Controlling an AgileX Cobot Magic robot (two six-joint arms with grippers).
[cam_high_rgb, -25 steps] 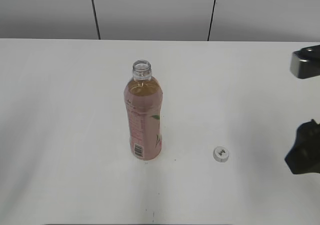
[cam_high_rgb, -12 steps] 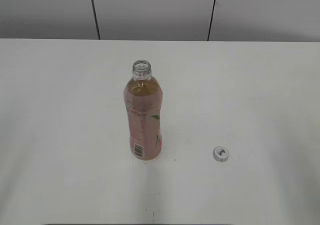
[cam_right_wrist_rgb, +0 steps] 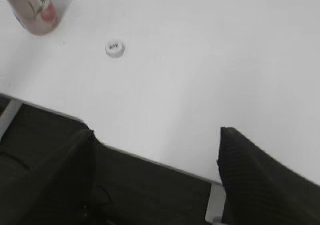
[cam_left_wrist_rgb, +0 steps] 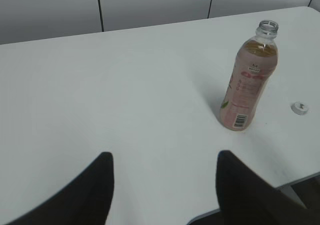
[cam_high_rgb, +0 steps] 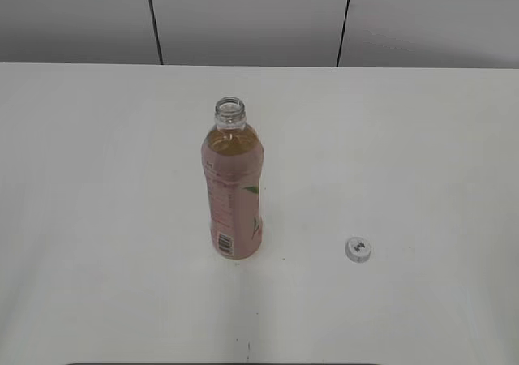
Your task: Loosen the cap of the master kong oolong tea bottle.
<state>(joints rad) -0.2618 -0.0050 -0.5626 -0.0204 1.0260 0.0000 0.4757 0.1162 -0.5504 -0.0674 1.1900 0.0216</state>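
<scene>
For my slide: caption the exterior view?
Uncapped oolong tea bottle upright on white table; cap lying apart.

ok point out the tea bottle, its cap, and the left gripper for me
tea bottle [cam_high_rgb: 234,207], exterior view, on the pink label.
cap [cam_high_rgb: 358,250], exterior view, on its top face.
left gripper [cam_left_wrist_rgb: 165,187], left wrist view, midway between the dark fingers.

A plain white table [cam_high_rgb: 97,219] fills most of the exterior view, its surface matte with a few tiny dark specks near the front edge. Behind it stands a pale grey wall [cam_high_rgb: 243,16] made of flat panels, split by two thin dark vertical seams [cam_high_rgb: 152,20]. In the left wrist view the same wall and seams run along the far side of the table. The right wrist view shows the table's near edge with dark floor [cam_right_wrist_rgb: 150,185] below it.
</scene>
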